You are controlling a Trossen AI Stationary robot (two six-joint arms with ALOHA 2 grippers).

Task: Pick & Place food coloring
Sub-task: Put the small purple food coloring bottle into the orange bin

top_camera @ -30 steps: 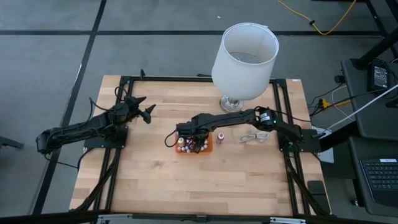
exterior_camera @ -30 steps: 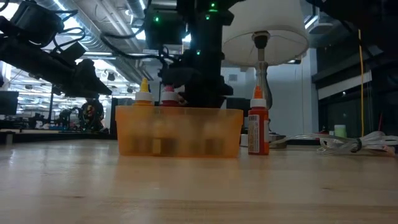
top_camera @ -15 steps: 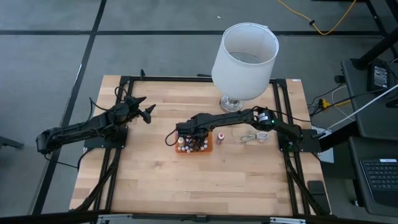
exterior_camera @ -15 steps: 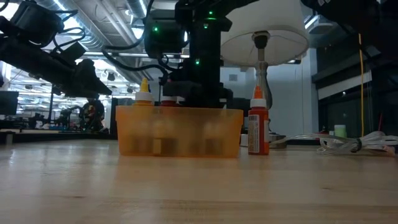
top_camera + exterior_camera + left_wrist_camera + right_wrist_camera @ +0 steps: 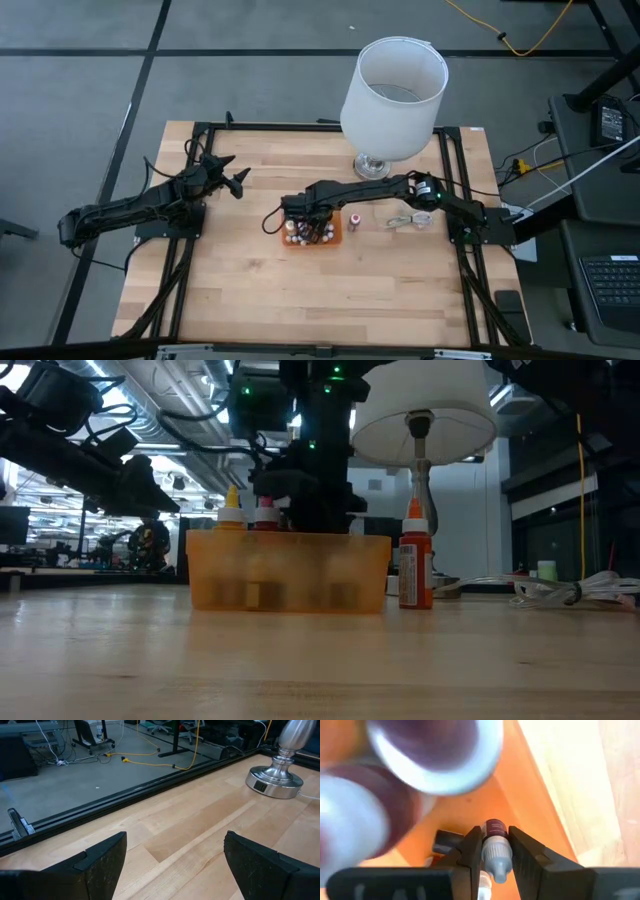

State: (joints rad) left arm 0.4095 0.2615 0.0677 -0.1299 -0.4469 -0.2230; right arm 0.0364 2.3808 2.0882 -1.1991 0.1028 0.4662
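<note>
no legible text — anywhere

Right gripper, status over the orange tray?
Right gripper shut on a purple food coloring bottle, over the orange tray. Left gripper open, waiting at table's left. One bottle stands outside the tray. Nothing blocking.

Both arms are matte black, slim and multi-jointed with black cables looped alongside, the left gripper (image 5: 232, 172) ending in two broad wedge-shaped fingers (image 5: 102, 862) and green status lights glowing on the right arm (image 5: 310, 400).
</note>
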